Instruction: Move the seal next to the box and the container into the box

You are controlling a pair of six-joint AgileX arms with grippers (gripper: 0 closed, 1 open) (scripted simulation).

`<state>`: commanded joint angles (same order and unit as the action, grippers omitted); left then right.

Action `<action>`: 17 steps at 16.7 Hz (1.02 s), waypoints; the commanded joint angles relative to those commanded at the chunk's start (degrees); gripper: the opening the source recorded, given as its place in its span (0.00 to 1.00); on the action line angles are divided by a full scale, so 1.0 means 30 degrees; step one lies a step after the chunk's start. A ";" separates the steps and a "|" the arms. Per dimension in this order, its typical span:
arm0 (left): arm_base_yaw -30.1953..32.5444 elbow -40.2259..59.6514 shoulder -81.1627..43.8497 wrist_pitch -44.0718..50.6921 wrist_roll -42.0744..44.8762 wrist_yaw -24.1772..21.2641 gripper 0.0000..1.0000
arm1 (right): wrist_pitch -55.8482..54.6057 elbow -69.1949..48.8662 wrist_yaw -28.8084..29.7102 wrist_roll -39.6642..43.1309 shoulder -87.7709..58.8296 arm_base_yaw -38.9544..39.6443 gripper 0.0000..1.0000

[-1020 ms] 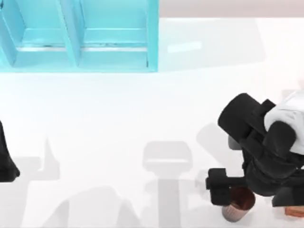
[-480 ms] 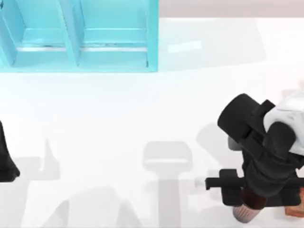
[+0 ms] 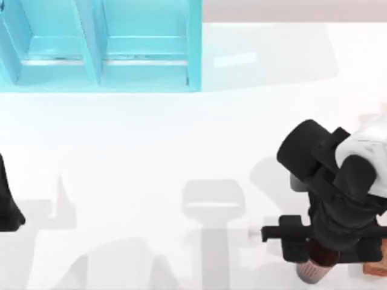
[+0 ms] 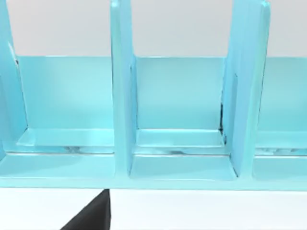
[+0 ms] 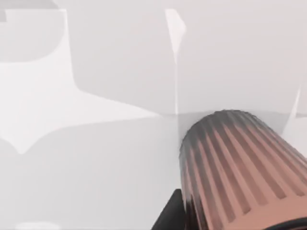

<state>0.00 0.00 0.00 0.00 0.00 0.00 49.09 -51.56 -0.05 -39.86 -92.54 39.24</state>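
Observation:
The container [image 3: 314, 270], a ribbed pinkish-brown cup, sits at the table's front right, mostly under my right arm. My right gripper [image 3: 314, 254] is down over it and shut on the container. In the right wrist view the container's ribbed wall [image 5: 240, 167] is very close, with a black fingertip [image 5: 168, 218] beside it. Just right of the container, a rust-orange corner of the seal [image 3: 376, 267] pokes out from under the arm. The teal box [image 3: 193, 48] stands at the back left, and its open compartments [image 4: 177, 96] face the left wrist camera. My left arm [image 3: 7, 205] is parked at the left edge.
White tabletop stretches between the box and the right arm, crossed by grey shadows. The right arm's black body [image 3: 338, 193] covers the front right corner. The box's upright dividers [image 4: 122, 86] split it into side-by-side bays.
Over the last second my right gripper closed on the container. The container now shows a little farther right and lower, more hidden by the arm. The left arm is unchanged.

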 joint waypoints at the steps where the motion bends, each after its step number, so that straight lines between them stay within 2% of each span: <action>1: 0.0000 0.0000 0.0000 0.0000 0.0000 0.0000 1.00 | 0.0000 0.0000 0.0000 0.0000 0.0000 0.0000 0.00; 5: 0.0000 0.0000 0.0000 0.0000 0.0000 0.0000 1.00 | 0.0753 -0.0402 0.0003 0.0681 0.0601 -0.0742 0.00; 13: 0.0000 0.0000 0.0000 0.0000 0.0000 0.0000 1.00 | 0.7971 -0.2608 0.0017 0.6672 0.5173 -0.6627 0.00; 17: 0.0000 0.0000 0.0000 0.0000 0.0000 0.0000 1.00 | 0.8510 -0.2820 0.0010 0.7206 0.5700 -0.7157 0.00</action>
<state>0.00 0.00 0.00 0.00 0.00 0.00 74.62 -60.02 -0.02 -18.24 -75.44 17.77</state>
